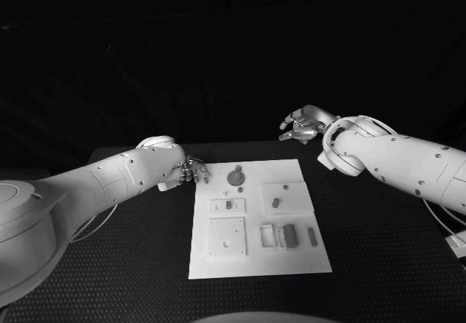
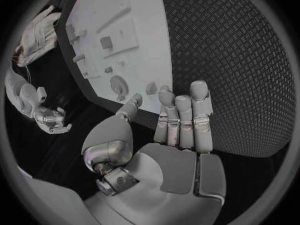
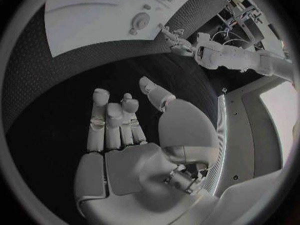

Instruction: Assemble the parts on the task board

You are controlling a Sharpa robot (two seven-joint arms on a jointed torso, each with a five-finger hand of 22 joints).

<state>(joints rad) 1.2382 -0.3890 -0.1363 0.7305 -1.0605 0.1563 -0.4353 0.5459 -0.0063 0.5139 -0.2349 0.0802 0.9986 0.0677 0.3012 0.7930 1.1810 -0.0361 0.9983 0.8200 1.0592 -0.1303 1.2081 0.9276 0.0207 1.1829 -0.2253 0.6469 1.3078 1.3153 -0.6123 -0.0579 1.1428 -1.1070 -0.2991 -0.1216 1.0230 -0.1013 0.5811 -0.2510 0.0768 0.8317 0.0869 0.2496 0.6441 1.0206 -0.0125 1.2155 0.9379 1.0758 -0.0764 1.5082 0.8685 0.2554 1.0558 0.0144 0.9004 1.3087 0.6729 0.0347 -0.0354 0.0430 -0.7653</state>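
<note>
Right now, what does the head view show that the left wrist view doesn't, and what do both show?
Head view alone: the whole task board with its near edge and the long grey parts in its nearer half. Left wrist view alone: the left hand's palm side, fingers bent and holding nothing. Both: the round grey part at the board's far end, the black table, and the right hand raised beyond the board.

The task board point(image 1: 257, 266) is approached freely from above, except where the left hand's fingertips are held over it. The left hand point(image 1: 186, 173) is kept at the board's far left corner, fingers apart. The right hand point(image 1: 303, 125) is held beyond the tabletop's point(image 1: 378, 242) far edge. Bare tabletop is left along both long sides and at the near edge.
</note>
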